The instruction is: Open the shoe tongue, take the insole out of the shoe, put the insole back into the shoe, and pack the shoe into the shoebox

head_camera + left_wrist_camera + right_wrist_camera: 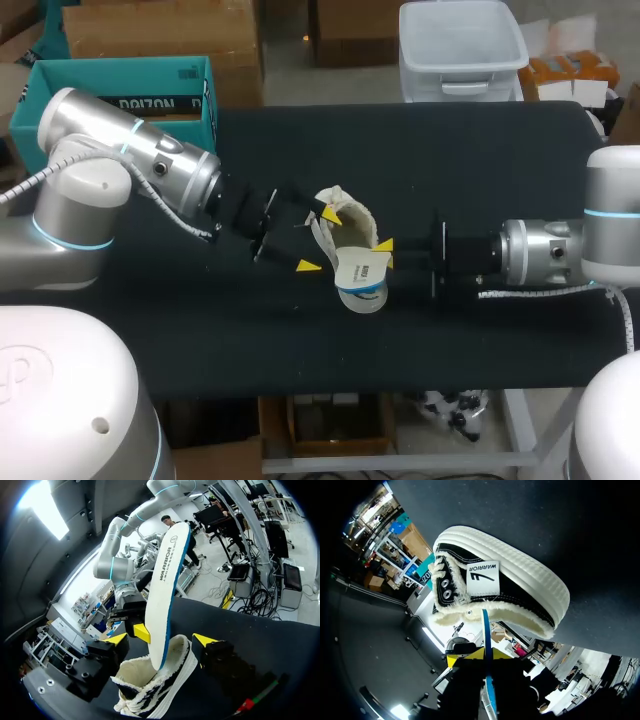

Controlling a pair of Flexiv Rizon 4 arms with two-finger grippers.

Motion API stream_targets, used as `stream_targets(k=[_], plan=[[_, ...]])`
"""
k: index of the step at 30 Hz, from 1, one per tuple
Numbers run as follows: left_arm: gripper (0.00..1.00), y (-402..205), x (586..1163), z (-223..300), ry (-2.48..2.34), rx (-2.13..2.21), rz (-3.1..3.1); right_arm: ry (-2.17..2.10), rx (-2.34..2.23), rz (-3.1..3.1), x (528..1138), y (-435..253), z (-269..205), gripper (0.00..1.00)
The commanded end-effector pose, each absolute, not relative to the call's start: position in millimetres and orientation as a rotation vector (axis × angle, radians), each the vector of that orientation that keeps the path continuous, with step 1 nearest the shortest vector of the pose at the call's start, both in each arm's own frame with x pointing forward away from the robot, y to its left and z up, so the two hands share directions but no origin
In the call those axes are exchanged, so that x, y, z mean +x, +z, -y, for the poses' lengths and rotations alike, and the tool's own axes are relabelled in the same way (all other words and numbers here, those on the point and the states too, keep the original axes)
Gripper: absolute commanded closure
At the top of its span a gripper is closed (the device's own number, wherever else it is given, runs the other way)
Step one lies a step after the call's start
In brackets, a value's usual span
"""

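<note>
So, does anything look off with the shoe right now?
The insole stands nearly upright out of the shoe, with only its lower end inside, pinched in the right pincer. That looks odd but fits the task. Nothing else stands out.

The shoe [350,215] sat near the middle of the counter [460,150], directly ahead of my left jaws. My left arm [150,165] entered from the left and my right arm [545,250] from the right, so the two met at the shoe. The insole [362,278] was clamped edgewise in my right jaws, with one end in the shoe's opening and the rest projecting out of it toward the counter's near edge. The shoebox [110,90] stood behind the counter's rear left corner, well apart from the shoe.
</note>
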State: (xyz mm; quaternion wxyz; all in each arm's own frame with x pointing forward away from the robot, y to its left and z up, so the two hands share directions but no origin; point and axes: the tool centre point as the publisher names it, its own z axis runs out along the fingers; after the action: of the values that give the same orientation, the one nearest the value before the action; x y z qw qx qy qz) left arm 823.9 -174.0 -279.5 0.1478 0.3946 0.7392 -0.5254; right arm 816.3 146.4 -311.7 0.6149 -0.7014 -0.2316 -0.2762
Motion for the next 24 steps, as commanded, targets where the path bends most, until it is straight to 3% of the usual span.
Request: stream_targets(k=[1,3,13,15,24], plan=[[0.62,-289,824,183,-1.507,1.12,-2.104,-0.638,-1.606,0.531,819,-314,-146,1.0],[0.75,-292,824,186,-1.503,1.124,-2.102,-0.637,-1.605,0.529,820,-315,-147,1.0],[0.89,-300,829,192,-1.496,1.147,-2.11,-0.646,-1.613,0.512,821,-322,-150,1.0],[1.0,-302,830,194,-1.483,1.151,-2.115,-0.651,-1.613,0.511,822,-323,-151,1.0],[1.0,-308,834,198,-1.452,1.173,-2.134,-0.649,-1.609,0.517,825,-323,-155,1.0]])
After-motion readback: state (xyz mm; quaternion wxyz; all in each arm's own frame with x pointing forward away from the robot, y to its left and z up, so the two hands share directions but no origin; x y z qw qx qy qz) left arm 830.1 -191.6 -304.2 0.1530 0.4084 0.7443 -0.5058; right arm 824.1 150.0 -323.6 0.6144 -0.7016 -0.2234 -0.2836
